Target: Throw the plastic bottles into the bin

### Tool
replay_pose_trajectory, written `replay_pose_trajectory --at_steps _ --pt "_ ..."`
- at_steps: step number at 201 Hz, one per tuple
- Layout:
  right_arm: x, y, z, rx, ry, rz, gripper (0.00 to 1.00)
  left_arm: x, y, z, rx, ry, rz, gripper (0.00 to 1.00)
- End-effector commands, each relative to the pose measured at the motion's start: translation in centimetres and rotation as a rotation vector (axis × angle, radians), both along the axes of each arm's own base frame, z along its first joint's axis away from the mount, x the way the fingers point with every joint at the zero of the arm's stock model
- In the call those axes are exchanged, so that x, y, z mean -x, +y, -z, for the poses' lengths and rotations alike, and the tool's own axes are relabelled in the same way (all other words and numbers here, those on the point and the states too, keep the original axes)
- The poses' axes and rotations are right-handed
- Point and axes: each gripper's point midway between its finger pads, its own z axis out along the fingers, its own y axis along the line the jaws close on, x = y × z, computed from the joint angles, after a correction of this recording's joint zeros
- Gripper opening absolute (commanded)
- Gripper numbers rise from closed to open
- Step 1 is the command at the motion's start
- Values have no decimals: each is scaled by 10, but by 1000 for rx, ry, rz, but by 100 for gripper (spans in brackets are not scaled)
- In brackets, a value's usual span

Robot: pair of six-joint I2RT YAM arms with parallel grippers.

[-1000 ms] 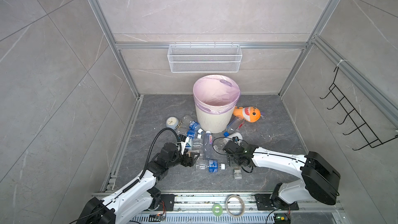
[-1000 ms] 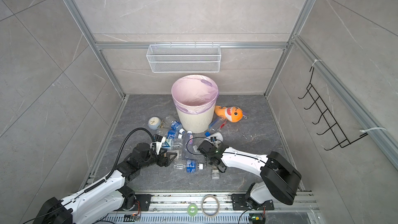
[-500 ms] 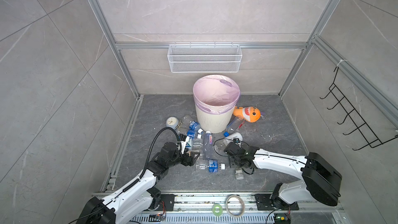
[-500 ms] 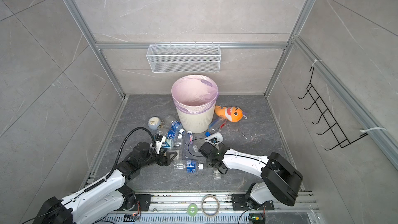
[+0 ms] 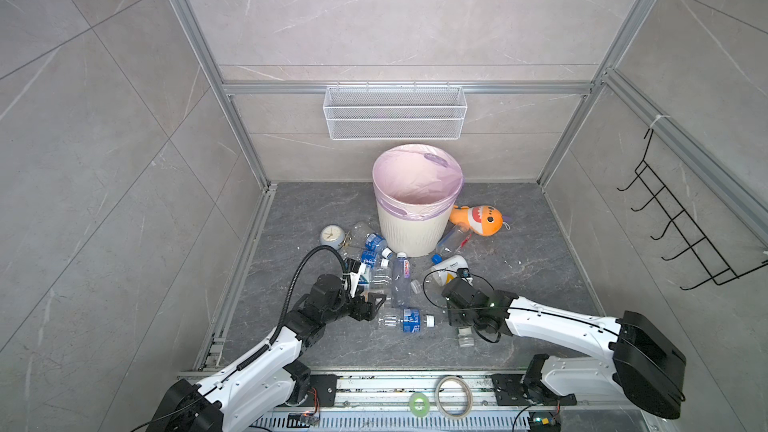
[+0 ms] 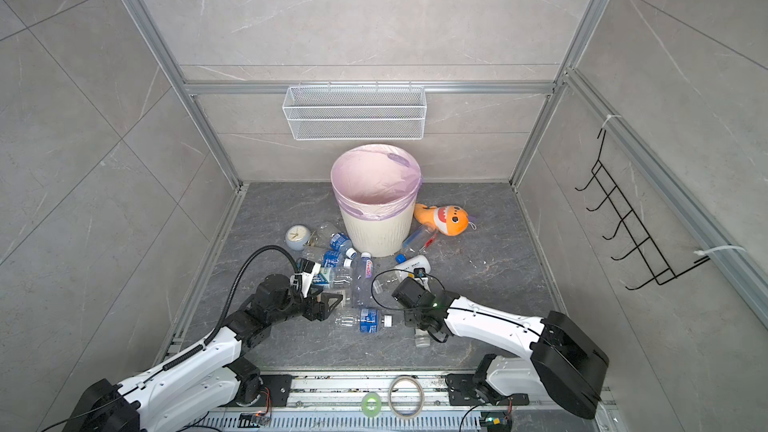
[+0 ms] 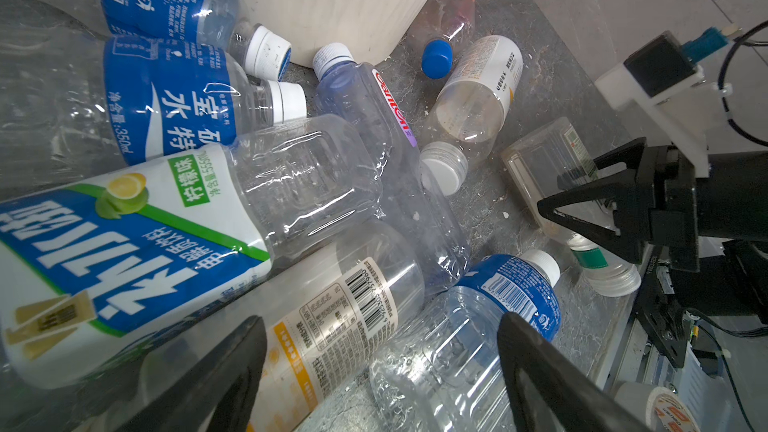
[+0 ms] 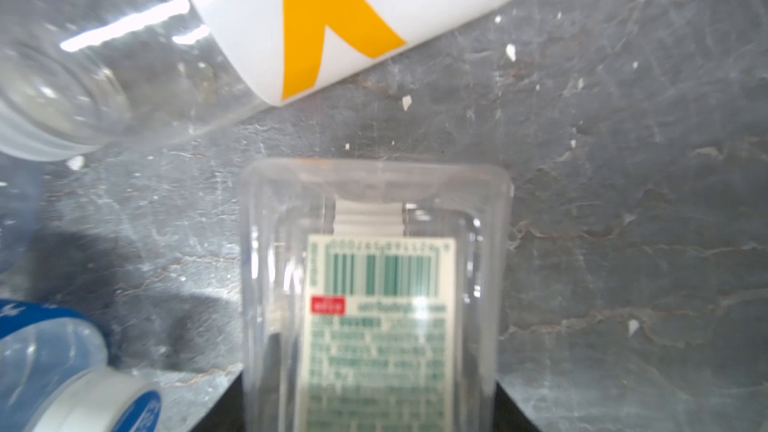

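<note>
The bin [image 5: 417, 218] stands at the upper middle of the floor [image 5: 540, 284] against the back wall, its pink-lined mouth unobstructed from above. Open grey floor lies to the right of it and along the lower edge of the cell, while the lower-left quarter around it is crowded: the plastic bottles [image 5: 380, 268] lie in a heap touching the bin's base, hemmed on their left by a small clock [image 5: 331, 235]. An orange shark toy [image 5: 478, 220] lies just right of the bin, with one more bottle between them.

The left gripper [image 5: 372, 305] hovers low at the near edge of the heap, fingers spread wide over a blue-labelled bottle [image 5: 405, 320] (nothing between them is pinched).

The right gripper [image 7: 582, 218] is closing its jaws on a square clear bottle [image 8: 374, 305] with a green-printed label; in the right wrist view the bottle fills the gap between the black fingers. A white-and-yellow labelled bottle [image 8: 332, 14] lies just beyond it, apart.

A wire basket [image 5: 395, 118] hangs on the back wall above the bin.
</note>
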Motion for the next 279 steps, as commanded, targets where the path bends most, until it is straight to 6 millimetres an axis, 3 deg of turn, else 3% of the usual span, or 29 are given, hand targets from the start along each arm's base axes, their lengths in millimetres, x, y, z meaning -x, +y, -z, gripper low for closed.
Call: replay_pose_trajectory --at_steps 1,56,89,151,189,222,241,249,266,279 --pt "-4 -2 -12 -24 -79 -10 55 -9 -5 -18 11 -62 11 89" --pt "-7 -1 -47 -95 -229 -38 48 -9 -6 -16 8 -54 14 89" --pt "-7 1 -83 -150 -360 -59 47 -10 -6 -15 4 -50 12 89" --pt "-12 18 -192 -299 -590 -102 47 -10 -6 -14 0 -48 9 89" --pt "-30 39 -283 -339 -722 -111 49 -11 -6 -14 0 -48 9 89" --pt "-79 70 -361 -311 -801 -113 48 -10 -6 -15 2 -53 10 89" --pt "-134 83 -397 -333 -807 -72 49 -10 -5 -16 2 -59 6 89" --pt "-160 90 -410 -339 -810 -55 57 -9 -5 -16 1 -61 5 89" --pt "-220 93 -422 -323 -760 4 97 -10 -4 -16 0 -60 2 89" --pt "-238 87 -434 -301 -745 45 99 -10 -4 -17 -1 -61 2 89"
